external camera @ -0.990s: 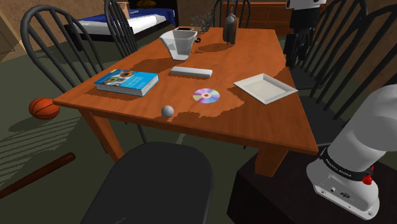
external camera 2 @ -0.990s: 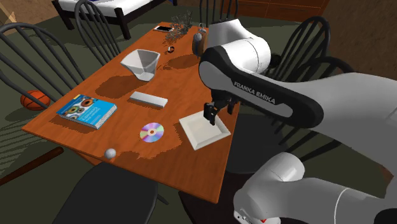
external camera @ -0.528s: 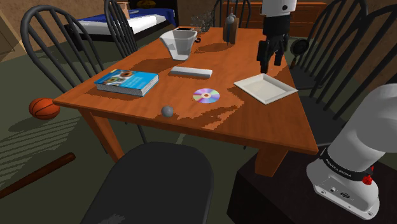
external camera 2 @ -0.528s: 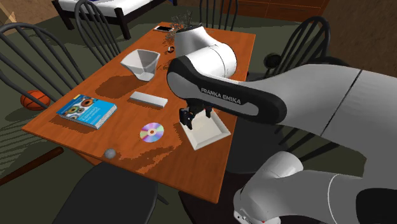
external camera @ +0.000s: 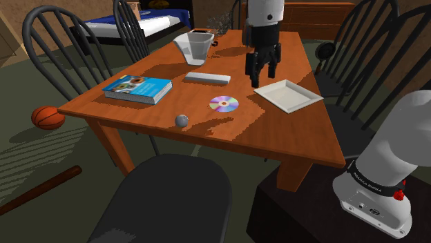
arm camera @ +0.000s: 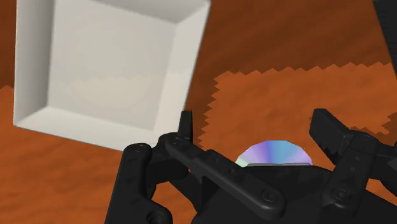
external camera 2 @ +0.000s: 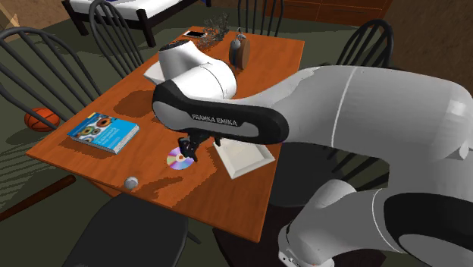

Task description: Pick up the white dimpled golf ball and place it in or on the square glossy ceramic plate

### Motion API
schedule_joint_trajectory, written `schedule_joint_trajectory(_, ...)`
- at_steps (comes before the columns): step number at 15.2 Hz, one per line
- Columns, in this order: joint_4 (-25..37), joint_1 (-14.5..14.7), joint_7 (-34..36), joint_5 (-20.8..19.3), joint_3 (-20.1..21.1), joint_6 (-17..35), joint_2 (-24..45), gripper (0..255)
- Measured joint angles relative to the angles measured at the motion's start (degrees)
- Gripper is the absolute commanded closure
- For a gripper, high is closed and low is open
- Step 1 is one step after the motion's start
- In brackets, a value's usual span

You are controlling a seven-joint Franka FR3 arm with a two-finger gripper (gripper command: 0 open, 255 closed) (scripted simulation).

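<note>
Gripper point(external camera: 263, 78) has shifted since prev. frame from plate's far side toward the CD point(external camera: 224, 103); ball and plate unchanged. Gripper point(external camera 2: 187, 152) hangs above the table point(external camera: 297, 141), approx. between CD and plate. Wrist view: fingers stand apart, nothing between them, i.e. released point(arm camera: 254, 127); CD point(arm camera: 275, 153) is beneath, plate point(arm camera: 108, 70) alongside. Golf ball point(external camera: 182, 120), rendered grey, rests on table near its front edge, well apart from gripper and from the square white plate point(external camera: 289, 94). Blue book point(external camera: 137, 88) lies on table beyond the ball.
</note>
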Motion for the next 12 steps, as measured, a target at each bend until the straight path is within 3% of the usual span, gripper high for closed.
schedule_joint_trajectory(5,7.00,1.71,4.70,-0.46,4.36,2.42,8.94,0)
schedule_joint_trajectory(12,19.21,4.77,12.02,-4.12,9.59,4.01,22.74,0)
